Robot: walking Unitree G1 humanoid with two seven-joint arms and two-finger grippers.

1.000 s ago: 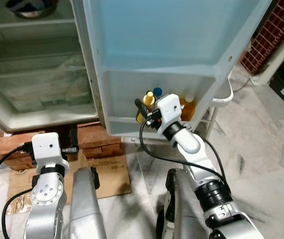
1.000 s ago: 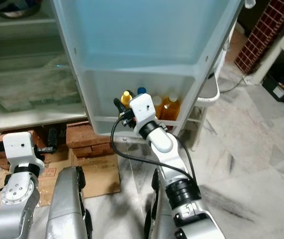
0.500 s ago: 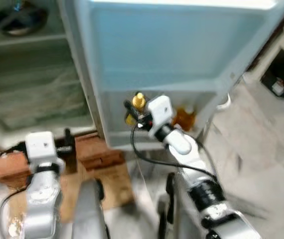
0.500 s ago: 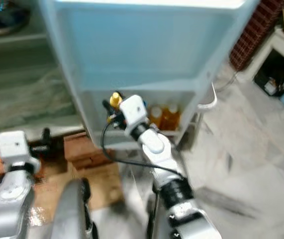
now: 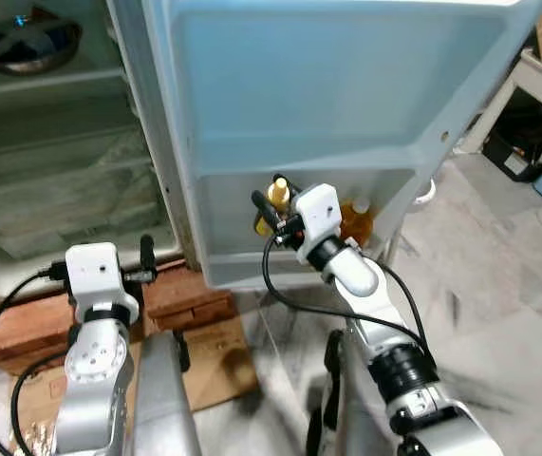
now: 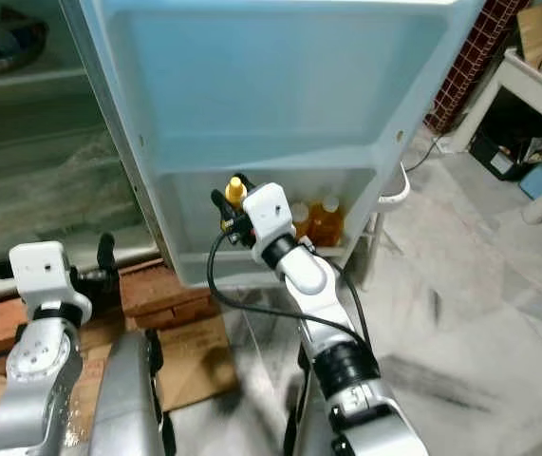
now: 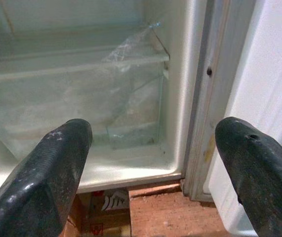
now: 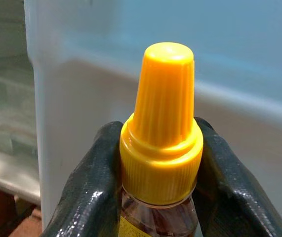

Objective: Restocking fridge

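Two black fingers (image 8: pixel 96 197) of the right gripper (image 5: pixel 272 211) pinch a bottle (image 8: pixel 160 197) just under its yellow cap (image 8: pixel 161 133). One finger is on each side of the bottle's neck, and both touch it. The bottle stands upright in the gripper. It has brown stuff inside and a bit of yellow label down low.

Just past the gripper is the low bin (image 5: pixel 242 261) of the open fridge door (image 5: pixel 308 85). The bottle is held at the near end of this bin, close to its rim. Further along in the bin, beside the right gripper, stand more orange bottles (image 5: pixel 356 217) with pale caps. The big pale blue wall of the door rises behind them.

The left gripper (image 7: pixel 150 163) is spread wide and holds nothing. It points into the open fridge. Close under it are red bricks (image 5: pixel 180 290) and brown cardboard (image 5: pixel 218 347) on the floor. Beyond it is a clear drawer (image 7: pixel 71 98) with some crinkly plastic on it. Higher up and further back, a dark metal bowl (image 5: pixel 26 43) sits on a fridge shelf.

Far off past the right gripper is a grey stone floor (image 5: pixel 498 313) and a white table leg (image 5: pixel 498 100).
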